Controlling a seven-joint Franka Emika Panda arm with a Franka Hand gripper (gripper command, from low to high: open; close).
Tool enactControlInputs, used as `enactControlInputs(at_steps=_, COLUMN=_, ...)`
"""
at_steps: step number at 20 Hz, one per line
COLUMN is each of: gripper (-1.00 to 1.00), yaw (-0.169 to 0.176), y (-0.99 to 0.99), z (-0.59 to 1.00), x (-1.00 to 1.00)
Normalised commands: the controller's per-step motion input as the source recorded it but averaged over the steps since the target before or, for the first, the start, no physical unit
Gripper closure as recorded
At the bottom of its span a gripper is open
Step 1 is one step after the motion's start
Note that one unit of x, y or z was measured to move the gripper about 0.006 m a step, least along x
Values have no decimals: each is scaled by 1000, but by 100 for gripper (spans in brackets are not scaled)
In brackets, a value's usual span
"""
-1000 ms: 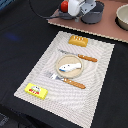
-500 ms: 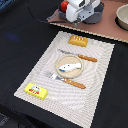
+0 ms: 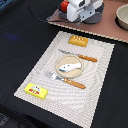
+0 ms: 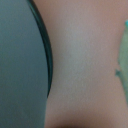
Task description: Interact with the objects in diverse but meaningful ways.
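Note:
My gripper (image 3: 82,15), a white hand, hangs low over the dark grey two-handled pot (image 3: 95,14) on the brown board at the back; its fingers are hidden. Beside it, on the exterior view's left, lies the red tomato (image 3: 64,6). The orange ridged biscuit block (image 3: 77,40) sits at the placemat's far edge. In the middle, the white-blue fish (image 3: 68,65) lies on a round plate (image 3: 59,61). The yellow red-marked packet (image 3: 36,90) rests at the near left corner. The wrist view is blurred, showing a dark curved pot wall (image 4: 22,60) close up against the brown surface.
A striped placemat (image 3: 97,95) lies on a black table. A knife (image 3: 80,56) and a fork (image 3: 67,80) with orange handles flank the plate. A beige bowl (image 3: 122,16) stands on the brown board (image 3: 107,30) at the back right. A black cable (image 3: 37,15) runs at the back left.
The white hand has come down slightly over the pot. Everything on the placemat stays where it was.

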Motion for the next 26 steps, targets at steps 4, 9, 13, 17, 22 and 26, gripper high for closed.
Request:
enactControlInputs(at_steps=4, gripper=100, yaw=-2, y=141, z=0, x=221)
enactControlInputs(at_steps=9, gripper=100, yaw=0, y=106, z=-7, x=174)
enactControlInputs(at_steps=13, gripper=100, yaw=0, y=26, z=159, x=295)
enactControlInputs(at_steps=17, gripper=100, yaw=-73, y=-57, z=910, x=526)
enactControlInputs(at_steps=22, gripper=100, yaw=-118, y=-83, z=681, x=598)
enactControlInputs(at_steps=26, gripper=100, yaw=-88, y=-254, z=604, x=444)
